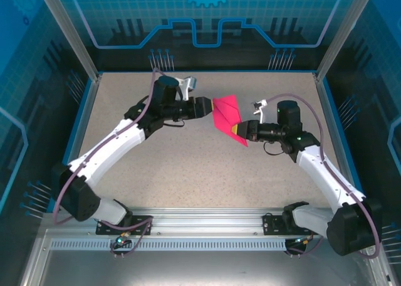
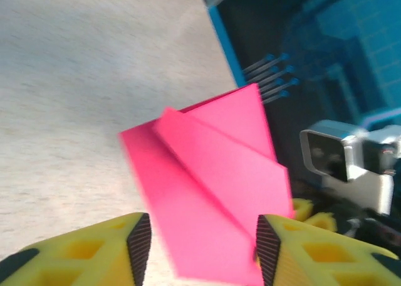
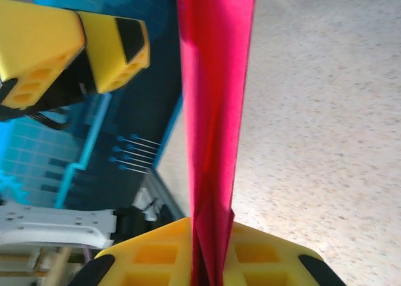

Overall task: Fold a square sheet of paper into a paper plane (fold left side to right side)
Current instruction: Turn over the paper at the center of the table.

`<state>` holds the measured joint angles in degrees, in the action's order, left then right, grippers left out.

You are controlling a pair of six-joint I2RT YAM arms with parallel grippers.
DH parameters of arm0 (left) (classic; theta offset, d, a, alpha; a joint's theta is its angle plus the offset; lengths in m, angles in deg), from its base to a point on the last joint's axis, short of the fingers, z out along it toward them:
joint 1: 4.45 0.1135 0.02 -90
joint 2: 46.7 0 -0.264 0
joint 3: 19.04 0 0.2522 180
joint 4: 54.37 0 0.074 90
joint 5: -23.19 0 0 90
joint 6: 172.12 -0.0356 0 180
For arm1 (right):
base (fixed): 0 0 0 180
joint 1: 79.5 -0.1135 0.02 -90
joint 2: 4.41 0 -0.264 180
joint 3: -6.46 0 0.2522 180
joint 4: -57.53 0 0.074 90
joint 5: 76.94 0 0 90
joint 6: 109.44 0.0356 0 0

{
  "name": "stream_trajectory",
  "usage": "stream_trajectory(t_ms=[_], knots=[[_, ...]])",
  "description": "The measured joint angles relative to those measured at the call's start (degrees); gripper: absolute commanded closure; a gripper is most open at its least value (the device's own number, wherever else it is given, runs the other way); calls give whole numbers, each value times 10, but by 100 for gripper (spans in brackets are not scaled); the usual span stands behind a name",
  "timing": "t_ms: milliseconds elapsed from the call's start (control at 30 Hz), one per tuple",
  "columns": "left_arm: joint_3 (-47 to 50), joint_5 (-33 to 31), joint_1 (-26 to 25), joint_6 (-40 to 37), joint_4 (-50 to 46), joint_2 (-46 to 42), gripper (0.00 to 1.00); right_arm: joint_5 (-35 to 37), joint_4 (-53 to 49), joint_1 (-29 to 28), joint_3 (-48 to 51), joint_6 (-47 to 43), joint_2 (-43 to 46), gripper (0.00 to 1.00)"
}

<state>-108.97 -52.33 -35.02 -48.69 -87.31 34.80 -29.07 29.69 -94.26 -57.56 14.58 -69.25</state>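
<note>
My right pincer is clamped tight on the near right corner of the pink paper. I hold it over the far middle of the desk, and it looks lifted off the surface. From my right wrist the paper runs edge-on, a narrow upright strip rising from between my yellow fingers, its layers pressed together at the grip. My left pincer comes at the paper from the left with its jaws standing apart and nothing pinched. From that wrist, one dark pad sits left of the paper's lower edge and the other sits just beside its right edge; I cannot tell whether that one touches. The paper is folded: a long slanted crease crosses it, a flap overlaps the main face, and its far corner comes to a point. Beyond that point the blue rim of the desk lies fairly near, so room is tighter on the far side. Towards me the speckled desk lies bare between my two bowed arms, down to the metal rail, with bare surface out to either side as well.
</note>
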Motion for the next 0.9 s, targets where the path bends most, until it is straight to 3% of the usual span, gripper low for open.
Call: stream_trajectory(t_ms=[67, 233, 400, 500, 700, 900], knots=[[20, -53, 0, -10, -25, -35, 42, 80, -76, -35, -42, -57, -1, 88], [86, -187, 0, -21, -64, -131, 41, 357, -227, -173, -148, -163, -41, 88], [146, -306, 0, -14, -99, -209, 39, 665, -351, -296, -228, -214, -171, 87], [161, -350, 0, -5, -119, -235, 38, 797, -408, -339, -263, -226, -263, 87], [167, -389, 0, -3, -140, -249, 37, 966, -489, -391, -333, -238, -430, 86], [172, -394, 0, -3, -144, -249, 37, 1027, -517, -418, -385, -240, -577, 86]])
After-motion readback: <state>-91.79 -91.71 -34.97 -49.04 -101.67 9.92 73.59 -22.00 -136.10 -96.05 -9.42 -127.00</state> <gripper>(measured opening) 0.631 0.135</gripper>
